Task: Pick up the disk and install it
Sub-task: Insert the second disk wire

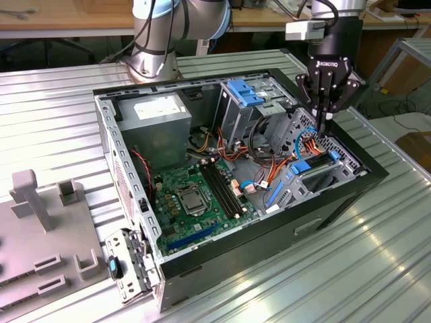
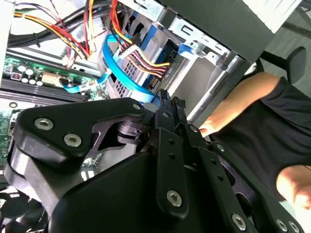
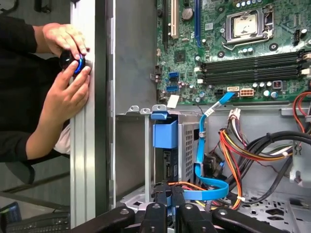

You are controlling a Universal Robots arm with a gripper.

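The gripper (image 1: 328,125) is held narrow, fingers nearly together, above the disk (image 1: 316,163) seated in the case (image 1: 283,225).

The arm (image 1: 176,19) is built of rounded silver-grey aluminium segments, with a pale blue cap ring at a joint and a flared metal base bolted down with screws. Black cables run along its upper part. Near the wrist sits a light grey box-shaped camera module (image 1: 305,30). The gripper (image 1: 328,118) is matte black, with angular linkage plates, silver screw heads and white lettering on its body.
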